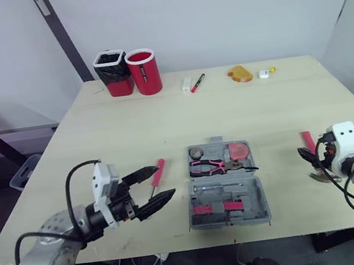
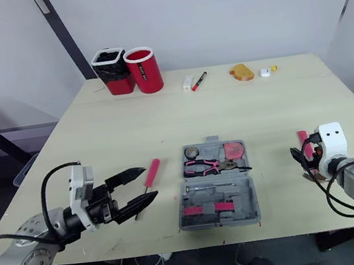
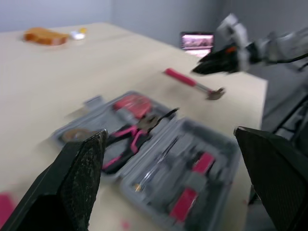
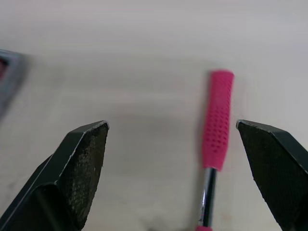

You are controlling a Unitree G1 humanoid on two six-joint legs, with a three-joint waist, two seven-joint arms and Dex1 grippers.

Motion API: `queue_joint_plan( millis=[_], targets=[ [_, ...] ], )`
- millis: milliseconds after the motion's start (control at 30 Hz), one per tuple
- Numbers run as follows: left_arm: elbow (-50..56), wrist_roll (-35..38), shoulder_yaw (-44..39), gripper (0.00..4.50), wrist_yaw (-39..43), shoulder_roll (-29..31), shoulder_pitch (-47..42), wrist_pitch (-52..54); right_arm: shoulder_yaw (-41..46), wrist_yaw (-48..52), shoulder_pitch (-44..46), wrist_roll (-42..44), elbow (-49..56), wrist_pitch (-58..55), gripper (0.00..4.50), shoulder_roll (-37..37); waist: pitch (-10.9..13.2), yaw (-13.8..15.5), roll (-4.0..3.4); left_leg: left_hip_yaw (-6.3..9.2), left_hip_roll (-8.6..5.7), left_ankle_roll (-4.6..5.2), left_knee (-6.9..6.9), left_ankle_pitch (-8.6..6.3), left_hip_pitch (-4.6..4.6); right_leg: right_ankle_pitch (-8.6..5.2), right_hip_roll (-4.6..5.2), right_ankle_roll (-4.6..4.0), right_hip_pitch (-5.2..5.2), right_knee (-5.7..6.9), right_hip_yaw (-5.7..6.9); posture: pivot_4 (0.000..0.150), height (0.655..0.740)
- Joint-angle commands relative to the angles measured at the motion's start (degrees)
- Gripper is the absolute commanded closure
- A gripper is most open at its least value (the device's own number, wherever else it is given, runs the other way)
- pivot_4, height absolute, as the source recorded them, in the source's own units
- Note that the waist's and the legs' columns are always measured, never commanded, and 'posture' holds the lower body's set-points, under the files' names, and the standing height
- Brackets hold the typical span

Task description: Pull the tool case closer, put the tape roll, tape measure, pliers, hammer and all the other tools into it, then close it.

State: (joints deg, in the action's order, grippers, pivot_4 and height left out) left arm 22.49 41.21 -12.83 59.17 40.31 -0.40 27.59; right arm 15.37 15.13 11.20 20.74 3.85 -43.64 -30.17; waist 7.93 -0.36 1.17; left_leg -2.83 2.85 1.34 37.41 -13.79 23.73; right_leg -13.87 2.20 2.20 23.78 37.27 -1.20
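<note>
Two pincers are gaping apart: left pincer [image 1: 165, 181] hovering beside the open tool case [image 1: 256, 191], right pincer [image 4: 172, 125] by the hammer [image 4: 217, 120].

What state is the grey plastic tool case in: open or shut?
Open. The grey plastic tool case lies spread flat on the pale wooden table, both halves showing, with pink-handled pliers in its far half.

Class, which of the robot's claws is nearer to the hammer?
Right. The open right claw hangs just over the hammer, by its pink handle. The left claw is on the left side of the tool case, beside the screwdriver.
</note>
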Motion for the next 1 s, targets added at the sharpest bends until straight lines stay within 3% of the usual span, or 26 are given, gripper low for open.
queue_joint_plan(
  millis=[33,600,633,667,700,733,767,900,967,1000],
  targets=[
    [2.55,0.54,2.33,0.02,0.94,0.06,-2.16,-0.28,1.43,-4.58,3.06,-2.61,-4.77,0.78,0.0,1.38,0.0,-0.25,0.0,0.01,0.01,0.0,-0.01,0.0,-0.02,0.04,-0.04,0.06,-0.01,0.0,-0.02,0.15,0.74],
    [5.16,1.75,4.32,0.02,-0.97,-1.07,-3.47,0.84,0.65,-7.12,4.26,-6.46,-14.25,6.12,0.0,5.88,0.0,-0.52,-0.01,0.02,0.01,0.01,0.01,0.01,-0.12,0.05,-0.19,0.1,-0.11,0.0,-0.24,0.15,0.74],
    [5.25,1.8,4.1,0.0,-0.94,-0.99,-3.11,0.82,0.65,-7.15,4.32,-6.71,-14.58,6.43,0.55,6.01,0.0,-0.53,-0.01,0.01,0.01,0.01,0.01,0.01,-0.12,0.05,-0.19,0.1,-0.11,0.0,-0.24,0.15,0.74],
    [5.35,1.85,3.89,0.0,-0.9,-0.91,-2.71,0.81,0.7,-7.22,4.4,-6.96,-15.11,6.83,0.81,6.1,0.0,-0.53,-0.01,0.01,0.01,0.01,0.01,0.01,-0.12,0.05,-0.19,0.1,-0.11,0.0,-0.25,0.15,0.74],
    [5.38,1.8,3.64,0.0,-0.94,-0.83,-2.35,0.73,0.58,-7.44,4.29,-7.36,-15.64,6.97,1.45,6.07,0.0,-0.53,-0.01,0.01,0.01,0.01,0.01,0.01,-0.12,0.05,-0.19,0.1,-0.11,0.0,-0.25,0.15,0.74],
    [5.45,1.84,3.44,0.0,-0.9,-0.74,-2.11,0.69,0.85,-7.8,3.99,-7.32,-16.0,6.4,1.58,6.23,0.0,-0.53,-0.01,0.01,0.01,0.01,0.01,0.01,-0.12,0.05,-0.19,0.1,-0.12,-0.01,-0.25,0.15,0.74],
    [5.49,1.87,3.33,0.0,-0.88,-0.68,-1.97,0.65,1.07,-8.03,3.77,-7.27,-16.23,5.98,2.2,6.35,0.0,-0.48,0.0,0.01,0.0,0.01,0.01,0.01,-0.12,0.05,-0.2,0.1,-0.12,-0.01,-0.27,0.15,0.74],
    [5.69,2.23,3.01,0.0,0.0,-0.09,-1.74,0.6,0.12,-7.83,2.62,-7.59,-14.82,3.84,3.87,6.47,-0.01,-0.25,0.01,0.06,-0.03,0.0,0.03,0.02,-0.1,-0.04,-0.2,-0.06,-0.17,-0.03,-0.28,0.15,0.74],
    [5.73,2.55,3.05,0.0,0.62,0.33,-1.83,0.72,0.01,-7.98,2.39,-7.67,-14.52,3.24,4.4,6.83,-0.01,-0.27,0.02,0.05,-0.03,0.0,0.03,0.02,-0.11,-0.04,-0.2,-0.06,-0.17,-0.03,-0.3,0.15,0.74],
    [5.7,2.61,3.07,0.0,0.78,0.45,-1.86,0.7,0.06,-7.98,2.34,-7.6,-14.42,3.13,4.4,7.05,-0.02,-0.27,0.02,0.07,-0.03,0.0,0.03,0.02,-0.11,-0.04,-0.2,-0.05,-0.17,-0.03,-0.29,0.15,0.74]
  ],
)
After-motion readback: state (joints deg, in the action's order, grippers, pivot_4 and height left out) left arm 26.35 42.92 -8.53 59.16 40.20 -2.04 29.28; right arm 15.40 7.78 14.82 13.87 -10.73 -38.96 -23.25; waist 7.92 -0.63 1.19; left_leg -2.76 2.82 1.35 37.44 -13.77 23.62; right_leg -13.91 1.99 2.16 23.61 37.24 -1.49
